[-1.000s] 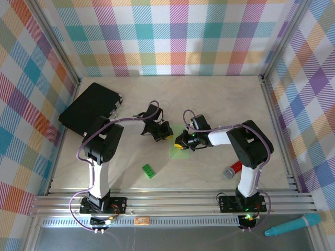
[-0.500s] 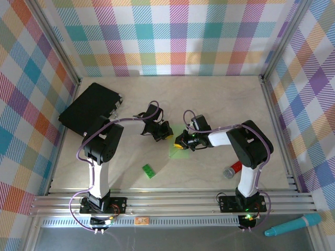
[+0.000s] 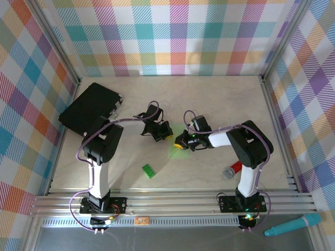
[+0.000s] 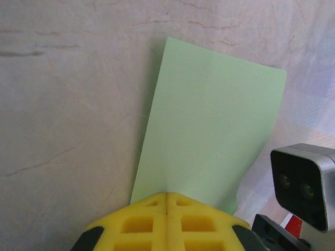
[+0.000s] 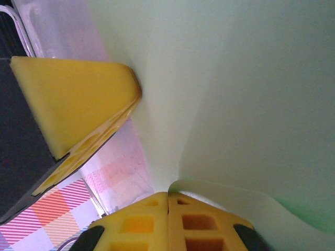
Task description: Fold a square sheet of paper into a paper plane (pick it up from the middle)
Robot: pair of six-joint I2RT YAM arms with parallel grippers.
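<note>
A: Background first. Pale marbled surface (image 3: 220, 104), plaid walls (image 3: 178, 36) on three sides.

B: And the paper?

A: Thin pale-green square sheet of paper (image 4: 209, 130), mid-surface, between the two arms. In the left wrist view it looks longer than wide, its long axis running straight away from the tips. Folded or just foreshortened, I can't tell.

B: Tools?

A: Left tool (image 4: 167, 200) has its yellow fingers pressed together with the sheet's near edge at the tips, so it reads as clenched on the paper. Right tool (image 5: 167, 201) is also clenched, pinching a curled edge of the same sheet. One of the left tool's yellow fingers sits just beside it in the right wrist view.

B: So what does the next move turn on?

A: My call: both tools sit close together about midway along the sheet, and from above the free part of the sheet runs from them toward both the far and the near edge of the surface. Neither arm is nearer, since both are on it. Any crease has to form along that free length.

B: Risk?

A: With grips this close together, the sheet could buckle or tear.

B: Containers?

A: Only a flat black case (image 3: 89, 107) at the far left, closed, contents not visible. A small bright-green toy brick (image 3: 149, 171) lies near the left arm and a red-and-silver cylinder (image 3: 232, 169) by the right arm, both well apart from the paper.
</note>
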